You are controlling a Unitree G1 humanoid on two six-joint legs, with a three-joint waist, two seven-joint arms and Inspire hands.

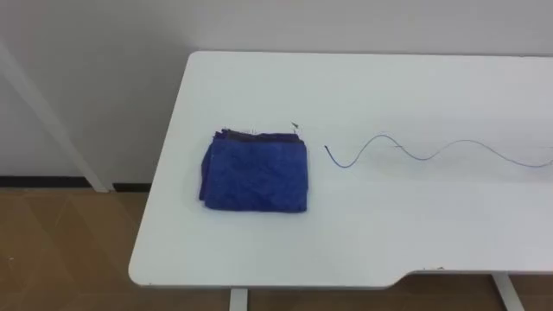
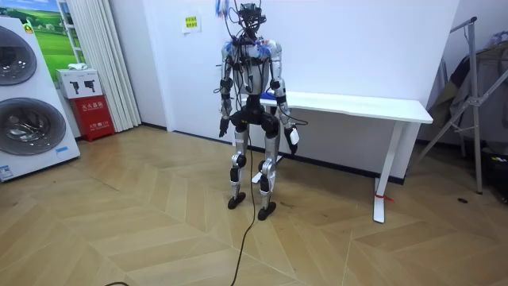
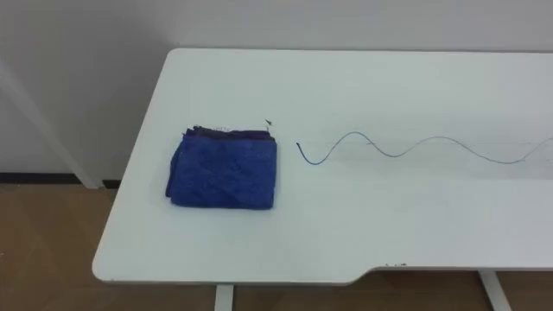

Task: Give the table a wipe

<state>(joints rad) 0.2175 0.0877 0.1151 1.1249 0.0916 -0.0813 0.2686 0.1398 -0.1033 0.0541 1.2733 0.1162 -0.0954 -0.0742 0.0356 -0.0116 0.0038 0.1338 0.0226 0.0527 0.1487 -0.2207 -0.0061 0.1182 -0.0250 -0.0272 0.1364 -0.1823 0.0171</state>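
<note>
Cloth (image 1: pixel 256 173) folded on table (image 1: pixel 389 242), left hand (image 2: pixel 225 128) and right hand (image 2: pixel 294 137) seemingly hanging well away, state unclear

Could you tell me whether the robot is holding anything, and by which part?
Nothing seems held: the cloth lies folded on the table, untouched, while the left hand and right hand hang by the robot's sides.

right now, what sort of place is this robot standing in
Probably a test room fitted out like a home laundry area: front-loading washing machines at the room view's left, and a white table by the wall with a folded blue cloth on it.
</note>
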